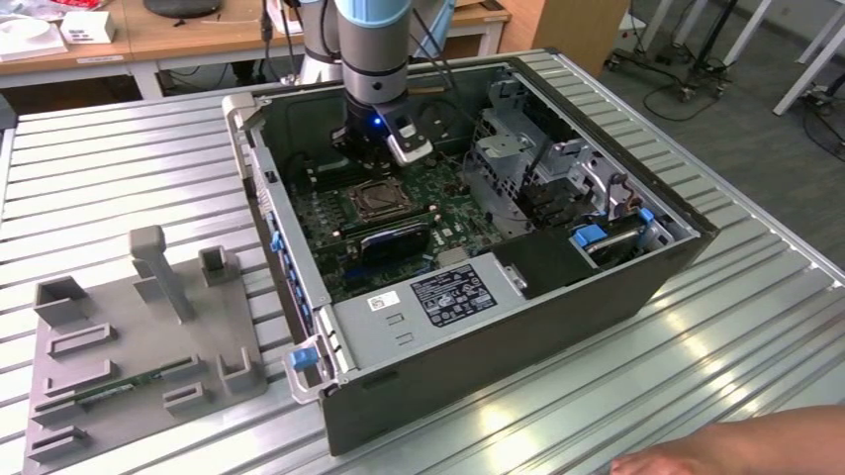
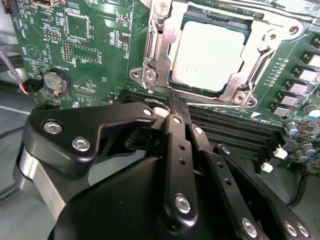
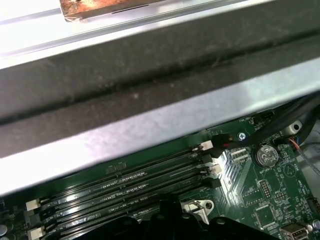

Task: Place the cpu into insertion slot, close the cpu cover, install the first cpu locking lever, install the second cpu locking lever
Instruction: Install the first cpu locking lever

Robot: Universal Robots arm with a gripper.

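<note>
The claw (image 2: 171, 102), its fingers pressed together with nothing visible between them, is hovering over the memory slots (image 2: 235, 130) just beside the insertion slot (image 2: 216, 16), where the cpu (image 2: 212, 52) is sitting under the lowered cpu cover (image 2: 159, 47).

Arm (image 1: 374, 49), upper centre of the exterior view: grey cylindrical tube, pale blue band at the frame's top edge, small blue light (image 1: 376, 124) lit near the wrist. Gripper (image 2: 172, 102), second wrist view: matte black linkage bars and housing, silver socket-head screws (image 2: 81, 144) at the pivots, brushed silver collar (image 2: 31, 170) behind.
</note>
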